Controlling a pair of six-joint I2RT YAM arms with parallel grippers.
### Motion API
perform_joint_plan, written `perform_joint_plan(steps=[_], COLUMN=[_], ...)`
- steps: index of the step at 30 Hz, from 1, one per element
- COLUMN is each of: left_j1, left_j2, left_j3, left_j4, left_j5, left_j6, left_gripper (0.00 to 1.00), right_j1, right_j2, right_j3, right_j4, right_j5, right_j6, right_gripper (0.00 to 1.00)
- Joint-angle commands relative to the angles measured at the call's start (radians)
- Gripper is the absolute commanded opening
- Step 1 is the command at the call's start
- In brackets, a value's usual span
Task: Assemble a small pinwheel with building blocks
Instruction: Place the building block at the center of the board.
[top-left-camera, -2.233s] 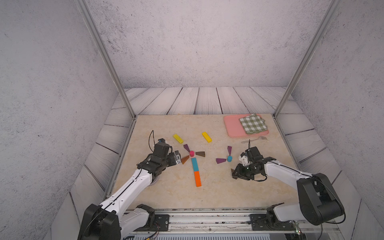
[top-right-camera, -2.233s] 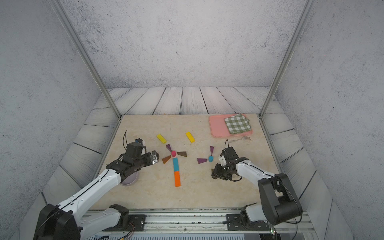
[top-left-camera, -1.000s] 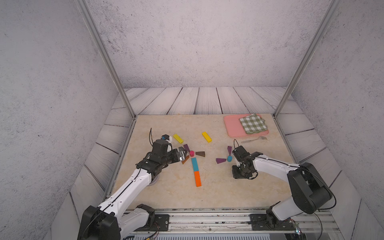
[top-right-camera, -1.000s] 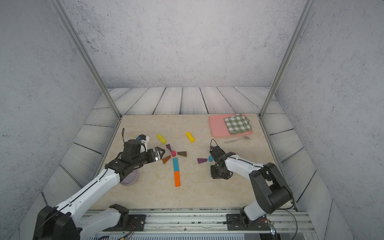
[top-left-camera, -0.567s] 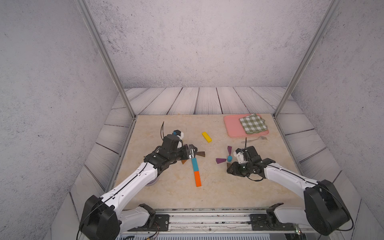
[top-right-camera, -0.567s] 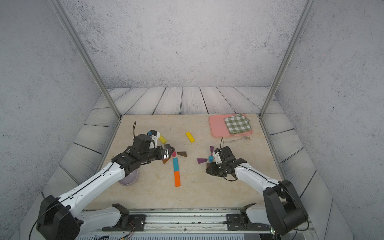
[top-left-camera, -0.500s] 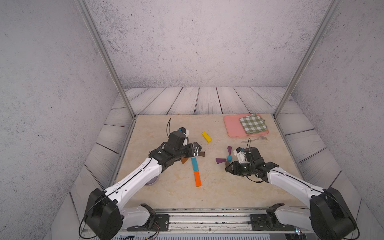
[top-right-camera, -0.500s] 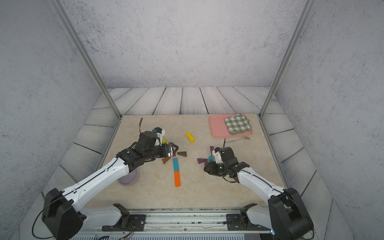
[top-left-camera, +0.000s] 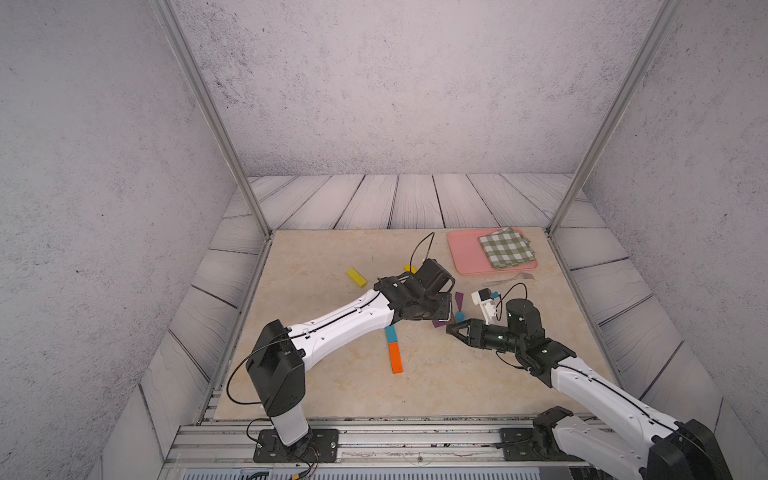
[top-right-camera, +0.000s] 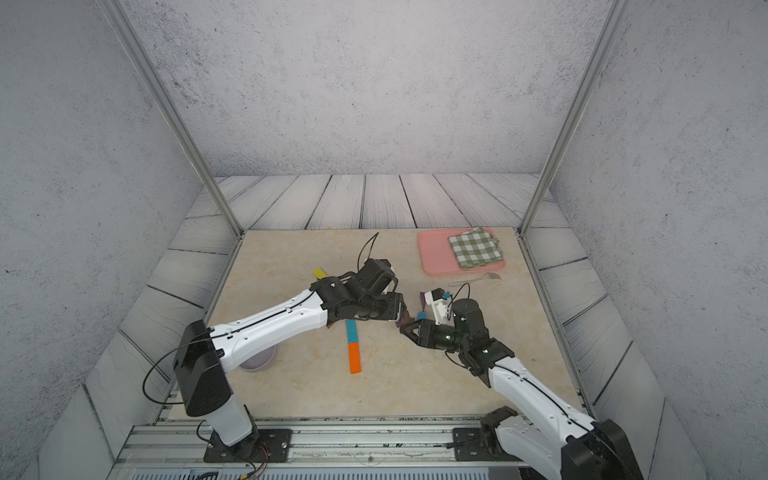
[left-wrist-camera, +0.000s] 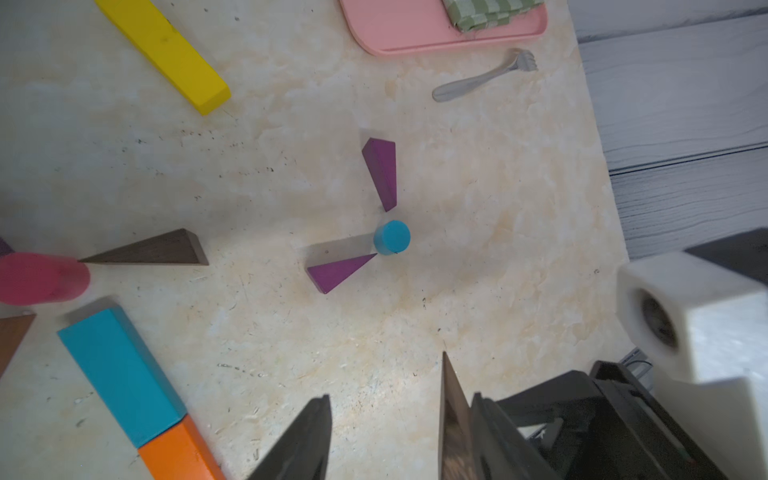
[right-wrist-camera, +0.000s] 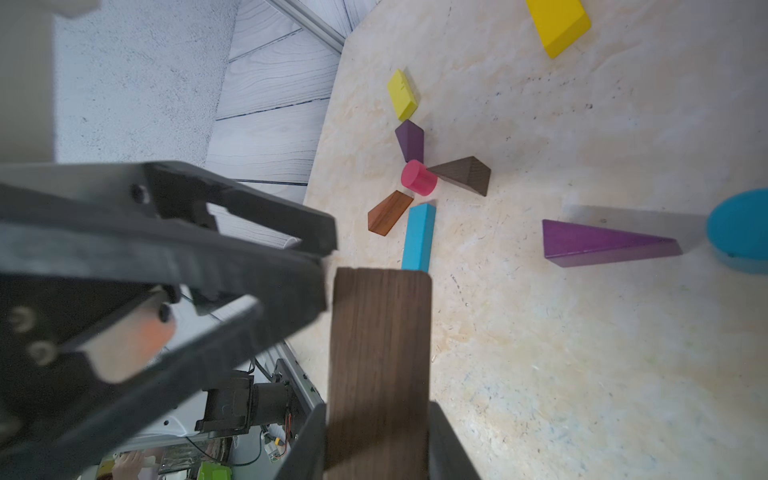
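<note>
And the left arm has swung right across! A second ago the left gripper hung wide open by the pink cylinder. Now, in both top views, it sits right of centre, nose to nose with the right gripper. Its jaws have narrowed on the way, but the left wrist view shows bare worktop between them, so it is not clamped on anything I can make out. The right gripper has risen and tilted: it is closed on the dark brown wedge, held off the worktop and filling the lower centre of the right wrist view. The left fingers crowd that wedge's edge; touching or just apart, I can't tell.

What does it mean? It looks like a handover or a re-grip, and it's for the second wheel. The blue cylinder stands mid-frame in the left wrist view with only two purple wedges fanning off it, one above and one to its lower left. The first wheel is further along: the right wrist view shows three wedges round the pink cylinder. Its teal bar and orange bar lie end to end as a stem. The yellow bars wait unused, up and left of centre.
</note>
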Motion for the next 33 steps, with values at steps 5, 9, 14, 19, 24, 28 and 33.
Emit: perform_joint_plan(steps=[5,9,14,19,24,28,33], left_j1=[-0.023,-0.032,-0.034,-0.034,-0.034,-0.034,-0.032], left_j2=[0.044,0.074,0.112,0.137,0.152,0.158,0.158], left_j3=[0.061,0.076,0.106,0.134,0.143,0.137,0.125], left_j4=[-0.062,-0.068,-0.099,-0.123,-0.117,-0.098,-0.088], left_j5=[-0.023,-0.004,0.008,0.031,0.084,0.126,0.135], left_j6=[-0.033,-0.046,-0.079,-0.09,-0.082,-0.08,-0.073], left_gripper=[0.52,0.35,0.27,0.31,0.36,0.3,0.19], right_j1=[-0.004,-0.004,-0.004,-0.003,-0.004,-0.005,-0.005], right_j2=[-0.051,-0.06,-0.077,-0.085,-0.063,-0.042,-0.021], right_j3=[-0.019,-0.015,-0.02,-0.022,-0.021,-0.019,-0.018], right_j4=[0.008,-0.027,-0.061,-0.091,-0.094,-0.08,-0.065], right_j5=[-0.008,0.015,0.066,0.086,0.069,0.063,0.06], right_j6=[-0.013,-0.031,-0.036,-0.065,-0.091,-0.101,-0.105], right_gripper=[0.19,0.19,0.23,0.24,0.24,0.23,0.24])
